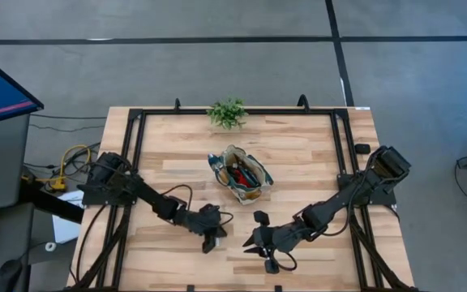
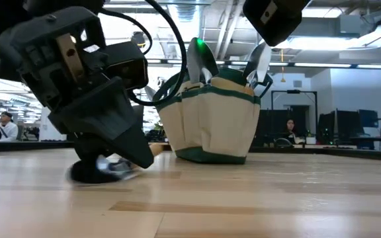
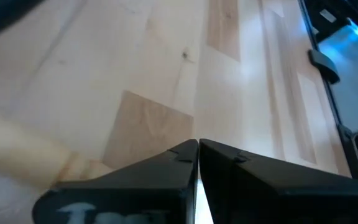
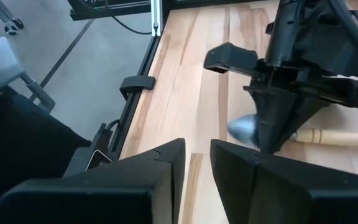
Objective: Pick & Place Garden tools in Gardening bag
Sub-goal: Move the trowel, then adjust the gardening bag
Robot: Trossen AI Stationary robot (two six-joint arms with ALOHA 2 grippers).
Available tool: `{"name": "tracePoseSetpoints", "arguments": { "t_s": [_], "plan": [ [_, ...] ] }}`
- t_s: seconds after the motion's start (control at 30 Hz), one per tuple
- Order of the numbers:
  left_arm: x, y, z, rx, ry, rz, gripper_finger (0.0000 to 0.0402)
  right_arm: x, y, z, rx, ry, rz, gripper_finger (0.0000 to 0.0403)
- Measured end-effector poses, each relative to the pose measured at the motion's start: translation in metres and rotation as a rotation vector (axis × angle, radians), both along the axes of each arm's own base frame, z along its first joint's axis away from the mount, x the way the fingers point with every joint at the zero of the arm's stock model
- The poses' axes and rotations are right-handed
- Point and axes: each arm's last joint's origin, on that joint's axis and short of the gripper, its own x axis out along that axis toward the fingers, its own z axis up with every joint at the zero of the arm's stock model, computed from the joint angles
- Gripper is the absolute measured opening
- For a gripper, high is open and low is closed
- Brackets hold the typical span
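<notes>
The left claw (image 1: 212,240), fingers pressed together, sits down on a wooden-handled trowel (image 4: 272,133) lying on the table (image 1: 298,154) (near the front edge), well apart from the bag (image 1: 244,176). The right claw (image 1: 254,242) hovers nearby, slightly spread and empty.

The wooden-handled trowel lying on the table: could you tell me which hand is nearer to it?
Left. The left hand is shut right down on the trowel, over the neck between blade and handle. The right hand sits a short way off to the side, fingers slightly apart, empty.
</notes>
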Motion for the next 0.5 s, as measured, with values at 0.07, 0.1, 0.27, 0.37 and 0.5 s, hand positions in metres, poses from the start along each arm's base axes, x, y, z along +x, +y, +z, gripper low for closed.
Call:
{"name": "tracePoseSetpoints", "arguments": {
  "t_s": [0.07, 0.1, 0.27, 0.37, 0.5],
  "plan": [
    [-0.001, -0.002, 0.000, -0.010, 0.003, -0.021, 0.0004, 0.000, 0.000, 0.000, 0.003, 0.001, -0.001, 0.0070],
    [-0.001, -0.002, 0.001, -0.017, 0.005, -0.031, 0.0004, 0.000, 0.000, 0.000, 0.003, 0.001, -0.002, 0.0070],
    [-0.005, -0.011, 0.001, -0.035, 0.010, -0.085, 0.0004, -0.001, 0.002, 0.000, 0.003, 0.000, 0.004, 0.0070],
    [-0.007, -0.015, 0.001, -0.036, 0.010, -0.102, 0.0004, -0.002, 0.004, 0.001, 0.004, -0.002, 0.011, 0.0070],
    [-0.012, -0.021, 0.005, -0.003, 0.000, -0.146, 0.0004, -0.003, 0.010, 0.012, 0.001, -0.034, 0.001, 0.0070]
  ]
}}
